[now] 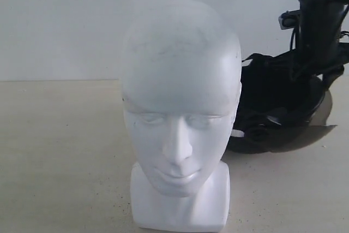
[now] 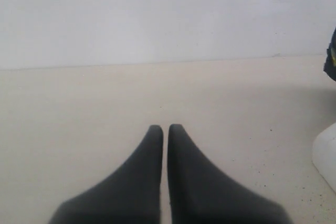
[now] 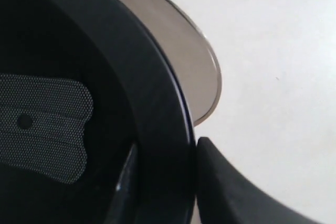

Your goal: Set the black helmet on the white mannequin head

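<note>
Your right pincer is clamped on the rim of the black helmet. One dark finger presses the outside of the shell and the other sits inside against the lining. The shell is matte, thick-edged and smoothly curved. Just past the outer finger the visor flares out as a thin, smoky, see-through sheet. Deeper inside the shell from the pincer lies a grey mesh pad, finely dotted, with a dark stud in it.

Only this wrist view gives you the grip and the lining. In the exterior view the right arm stands in front of the helmet and hides the pincer, and the interior reads as one black mass. You cannot tell there whether the helmet rests on the pale, speckled table or hangs just clear of it.

The white mannequin head stands beside that grip, toward the left arm's side, bare, and it covers the helmet's near edge. It is smooth and chalky, with faint grey scuffs on the crown.

Your left pincer has its two tapered black fingers together with only a hairline slit between them. It holds nothing and sits low over the table. Off to one side of it, a white corner of the blocky base is cut off at the frame edge.
</note>
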Robot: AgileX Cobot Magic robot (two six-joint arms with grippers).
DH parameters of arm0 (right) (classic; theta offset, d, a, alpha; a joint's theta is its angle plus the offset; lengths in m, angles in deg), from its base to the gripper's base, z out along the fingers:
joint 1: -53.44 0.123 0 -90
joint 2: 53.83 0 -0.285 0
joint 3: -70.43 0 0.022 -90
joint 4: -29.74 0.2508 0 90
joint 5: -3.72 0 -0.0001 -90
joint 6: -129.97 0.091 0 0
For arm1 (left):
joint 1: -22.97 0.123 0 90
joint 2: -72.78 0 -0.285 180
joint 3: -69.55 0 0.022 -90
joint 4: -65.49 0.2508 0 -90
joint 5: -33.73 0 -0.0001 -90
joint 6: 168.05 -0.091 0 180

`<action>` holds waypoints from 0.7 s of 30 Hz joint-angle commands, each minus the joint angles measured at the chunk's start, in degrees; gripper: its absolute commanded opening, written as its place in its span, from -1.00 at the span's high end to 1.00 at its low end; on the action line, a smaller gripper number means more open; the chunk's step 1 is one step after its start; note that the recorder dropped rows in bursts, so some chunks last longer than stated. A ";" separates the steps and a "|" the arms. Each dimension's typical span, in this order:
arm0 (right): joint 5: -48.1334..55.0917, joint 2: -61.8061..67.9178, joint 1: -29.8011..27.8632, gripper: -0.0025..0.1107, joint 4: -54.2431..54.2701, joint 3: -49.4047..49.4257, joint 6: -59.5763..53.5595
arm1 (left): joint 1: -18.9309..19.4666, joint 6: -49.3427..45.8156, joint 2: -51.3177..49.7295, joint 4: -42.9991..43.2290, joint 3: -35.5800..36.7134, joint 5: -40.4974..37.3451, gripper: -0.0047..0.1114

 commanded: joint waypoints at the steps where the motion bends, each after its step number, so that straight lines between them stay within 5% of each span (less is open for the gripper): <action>1: 1.86 -12.77 -0.14 0.96 -1.98 17.72 3.81 | -0.27 -0.43 0.10 0.10 0.13 -0.06 0.84; 8: -17.03 -31.36 -0.14 0.96 -1.56 47.86 11.72 | -0.27 -0.43 0.10 0.10 0.13 -0.06 0.84; 21: -21.55 -31.22 -0.14 0.89 0.69 48.29 15.16 | -0.27 -0.43 0.10 0.10 0.13 -0.06 0.84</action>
